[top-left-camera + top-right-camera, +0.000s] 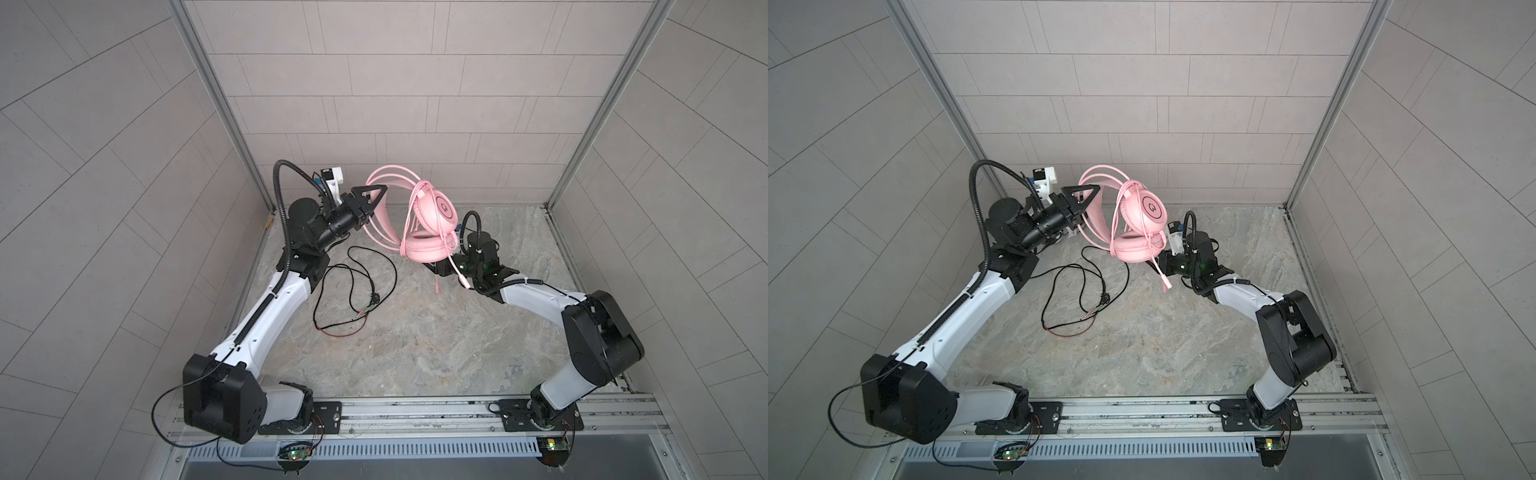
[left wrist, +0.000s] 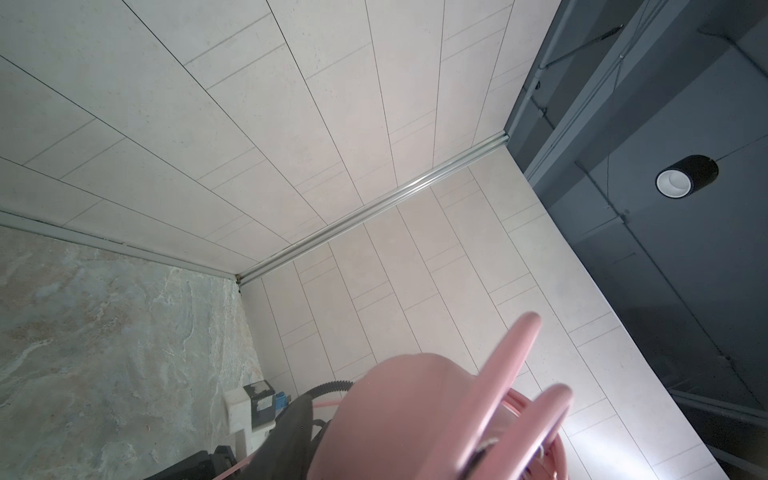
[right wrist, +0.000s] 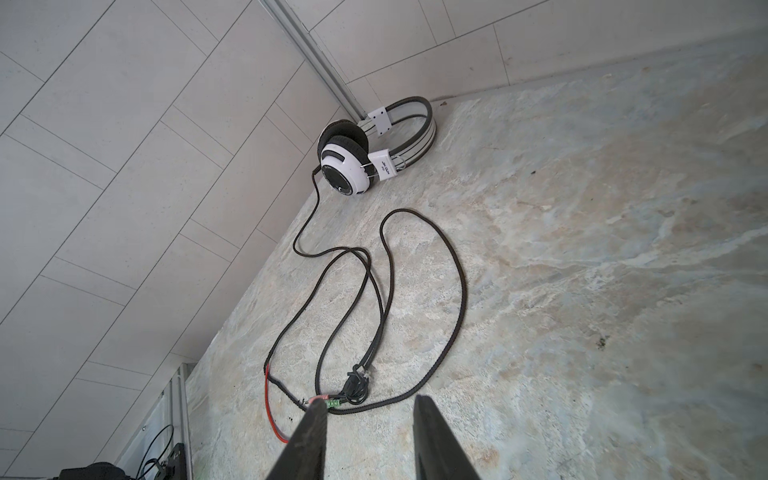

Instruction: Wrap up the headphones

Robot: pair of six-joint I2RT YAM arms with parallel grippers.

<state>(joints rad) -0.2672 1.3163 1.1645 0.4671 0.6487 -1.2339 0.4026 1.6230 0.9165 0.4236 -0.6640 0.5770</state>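
Firstly, the worktop (image 1: pixel 436 340): one slab with a marbled stone finish in beige and grey, matt, carrying loose cabling on its left half. Enclosure: pale wall panels (image 1: pixel 374 83) with a staggered tile pattern on three sides, joined at the rear by two aluminium corner posts (image 1: pixel 216 104). Front edge: a slotted aluminium rail (image 1: pixel 415 409) carrying both arm bases, with a ventilation grille (image 1: pixel 415 449) below it. Above the walls, in the left wrist view: a dark grey ceiling (image 2: pixel 665 291) with one cylindrical lamp (image 2: pixel 685 180). Pink headset (image 1: pixel 440 208): held clear of the worktop near the rear middle in both top views, its pink cable (image 1: pixel 409 224) looped about the ear cups. Left gripper (image 1: pixel 371 204): raised, jaws pinching the pink headband. Right gripper (image 3: pixel 370 401): low, just under the lower pink cup in the top views; jaws spread, nothing between them in the right wrist view. White-and-black headset (image 3: pixel 349 166): lying on the worktop in a corner, against the foot of a corner post, as seen in the right wrist view. Its black cable (image 3: pixel 457 282) sprawls in loose loops across the slab and ends in red and green plugs (image 3: pixel 328 402) beside a small knot.
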